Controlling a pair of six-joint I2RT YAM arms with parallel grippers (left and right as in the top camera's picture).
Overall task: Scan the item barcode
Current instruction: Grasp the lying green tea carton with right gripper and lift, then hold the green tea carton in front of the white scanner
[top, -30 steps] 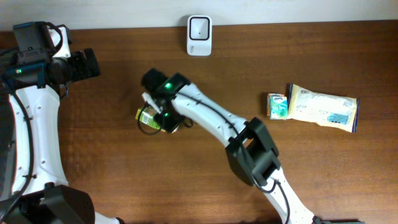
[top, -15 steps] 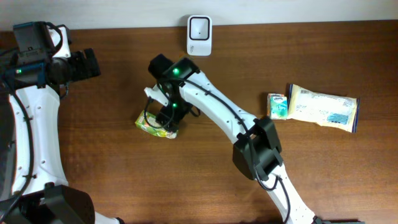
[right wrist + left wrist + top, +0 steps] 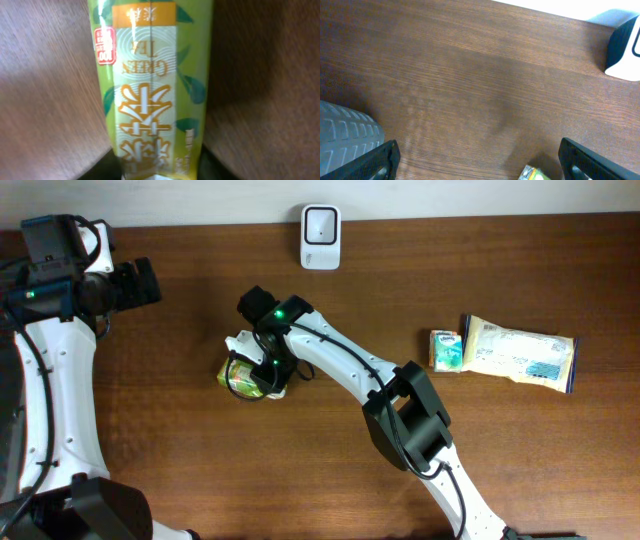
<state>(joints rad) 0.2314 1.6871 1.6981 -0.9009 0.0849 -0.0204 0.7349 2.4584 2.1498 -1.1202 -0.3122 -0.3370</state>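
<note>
**Q:** Where is the item?

**A:** A green tea carton (image 3: 152, 90) lies on the dark wooden table (image 3: 200, 460), left of centre. It is nearer the camera than the white barcode scanner (image 3: 320, 223), which stands at the table's far edge.

**Q:** What are the arms doing?

**A:** The right gripper (image 3: 255, 372) is down over the carton. Its wrist camera is filled by the green and gold label. Dark finger shapes seem to flank the carton's near end, but I cannot tell whether they pinch it. The left gripper (image 3: 477, 152) is at the far left, jaws spread wide and empty.

**Q:** Anything else?

**A:** A small tissue pack (image 3: 447, 350) and a pale snack bag (image 3: 520, 352) lie side by side on the right, well apart from the carton.
</note>
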